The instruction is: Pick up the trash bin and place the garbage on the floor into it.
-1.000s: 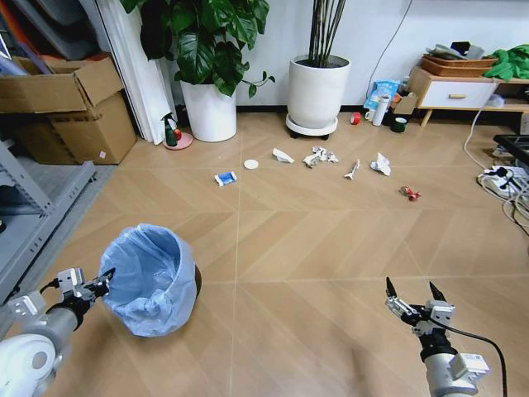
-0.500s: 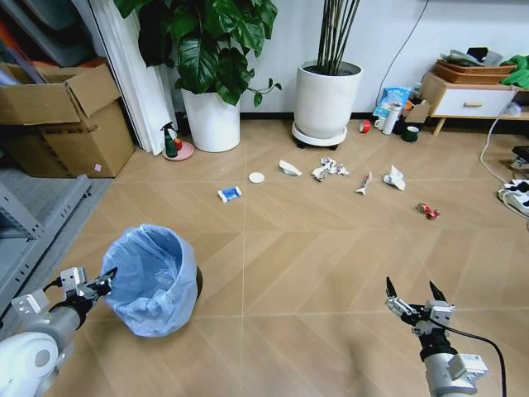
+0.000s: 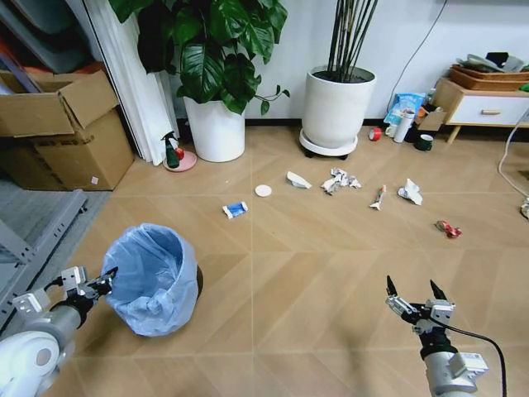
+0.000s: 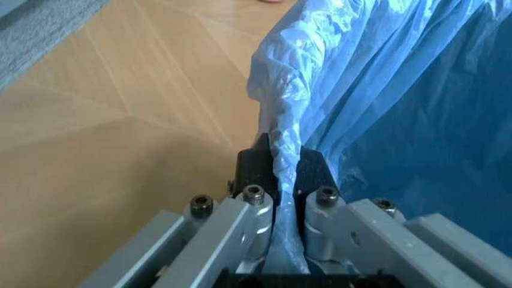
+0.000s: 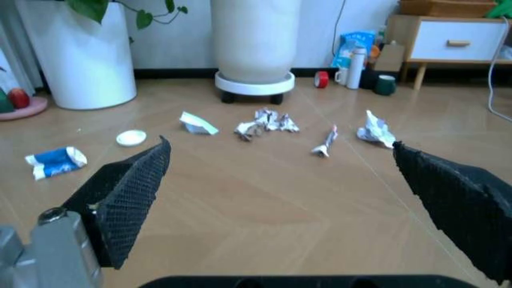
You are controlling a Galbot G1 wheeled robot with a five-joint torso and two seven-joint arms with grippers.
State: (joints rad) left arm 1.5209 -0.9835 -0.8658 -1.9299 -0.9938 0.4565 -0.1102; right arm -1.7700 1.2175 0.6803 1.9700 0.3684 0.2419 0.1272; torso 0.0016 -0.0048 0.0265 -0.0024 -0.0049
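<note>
Head view has the garbage (image 3: 340, 179) strung in a loose row across the floor (image 3: 314, 273), well ahead of both arms; the right gripper (image 3: 412, 295) hangs nearer, fingers spread and empty, while the left gripper (image 3: 102, 279) pinches the trash bin (image 3: 154, 279) liner at its rim, low at the robot's left

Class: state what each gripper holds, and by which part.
Left gripper pinches the trash bin by its blue bag's rim; right gripper holds nothing.
</note>
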